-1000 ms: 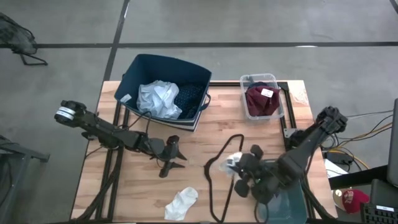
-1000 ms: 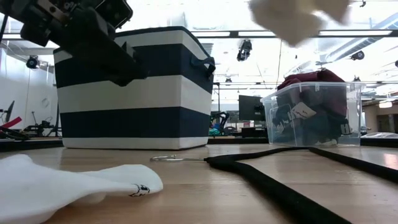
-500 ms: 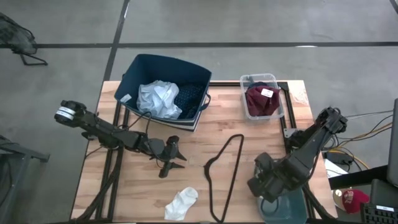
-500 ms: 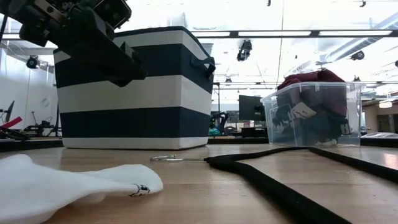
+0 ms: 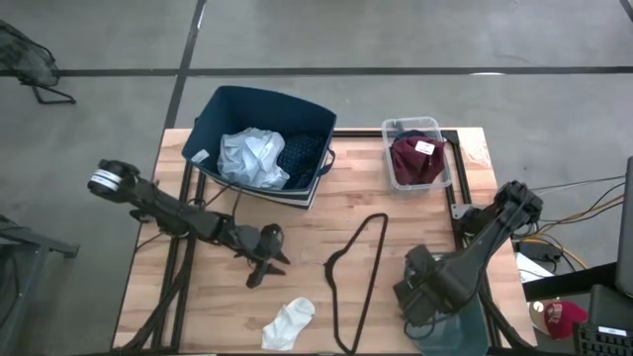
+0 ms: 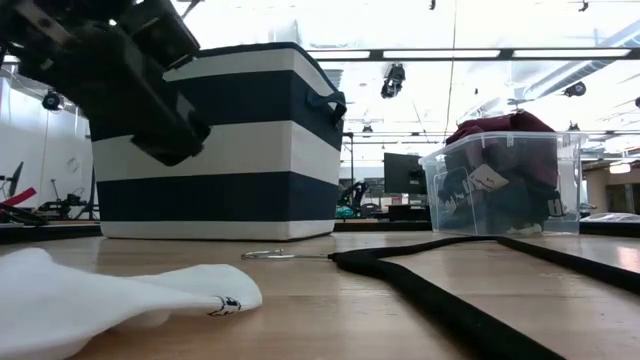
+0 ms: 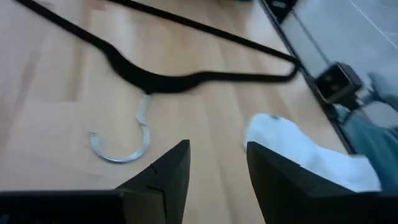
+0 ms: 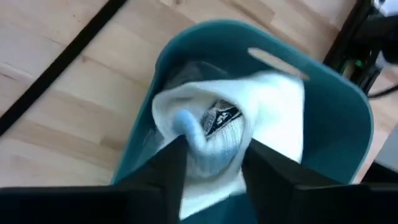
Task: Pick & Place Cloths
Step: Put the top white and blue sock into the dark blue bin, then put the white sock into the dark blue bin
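Observation:
A white sock point(image 5: 289, 321) lies flat on the table near the near edge; it also shows in the low view point(image 6: 110, 295) and the left wrist view point(image 7: 305, 155). My left gripper point(image 5: 259, 261) hangs open above the wood, left of and farther back than that sock, touching nothing. My right gripper point(image 5: 420, 297) is over a teal bin point(image 5: 460, 331) at the table's near right corner, opening to let go of a second white sock point(image 8: 214, 127). A pale blue shirt point(image 5: 252, 156) and a navy patterned piece point(image 5: 300, 153) lie in the navy bin point(image 5: 223, 109). My right gripper has the second white sock's bunched middle point(image 8: 214, 155) between its two parting fingers point(image 8: 168, 168), coming from above and pointing down. The sock is lifted clear of the table, and its loose parts spread into the teal bin's point(image 8: 348, 106) opening.
A thin black hanger point(image 5: 361, 262) lies on the table's middle, its metal hook point(image 7: 124, 146) toward the left gripper. A clear box point(image 5: 415, 153) of maroon cloth stands at the far right. Bare wood lies between the hanger and the navy bin.
My right gripper has carried its white sock from above the hanger toward the table's near right corner and is now letting it go into the teal bin. My left gripper has shifted a little toward the near edge and tipped downward. The sock on the table has stayed put.

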`<action>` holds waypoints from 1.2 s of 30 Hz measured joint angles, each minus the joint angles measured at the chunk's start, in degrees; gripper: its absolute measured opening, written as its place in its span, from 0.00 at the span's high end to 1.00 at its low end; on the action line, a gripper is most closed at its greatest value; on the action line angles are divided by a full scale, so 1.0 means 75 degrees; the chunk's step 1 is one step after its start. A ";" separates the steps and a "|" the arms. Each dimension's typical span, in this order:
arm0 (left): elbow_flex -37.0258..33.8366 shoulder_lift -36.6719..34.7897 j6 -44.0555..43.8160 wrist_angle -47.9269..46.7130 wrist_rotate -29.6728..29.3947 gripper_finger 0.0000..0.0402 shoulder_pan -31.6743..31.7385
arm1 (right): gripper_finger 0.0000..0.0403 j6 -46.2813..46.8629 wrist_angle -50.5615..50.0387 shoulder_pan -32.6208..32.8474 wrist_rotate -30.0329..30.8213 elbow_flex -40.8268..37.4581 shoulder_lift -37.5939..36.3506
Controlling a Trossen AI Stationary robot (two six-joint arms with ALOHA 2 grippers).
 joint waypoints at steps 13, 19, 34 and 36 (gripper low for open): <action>0.0432 0.1339 0.0556 0.0714 0.2265 0.59 -0.0926 | 0.35 -0.0092 -0.0003 0.0000 0.0362 -0.0134 -0.0005; 0.0868 0.2480 0.0867 0.0718 0.2459 0.59 -0.0975 | 0.31 -0.0093 -0.0003 0.0000 0.0362 -0.0134 -0.0005; 0.2139 0.4267 0.1676 0.0886 0.2447 0.70 -0.0972 | 0.37 -0.0114 -0.0003 -0.0006 0.0747 -0.0134 -0.0010; 0.2139 0.4227 0.1804 0.0844 0.2431 0.78 -0.0975 | 0.39 -0.0155 -0.0003 -0.0004 0.0754 -0.0134 -0.0013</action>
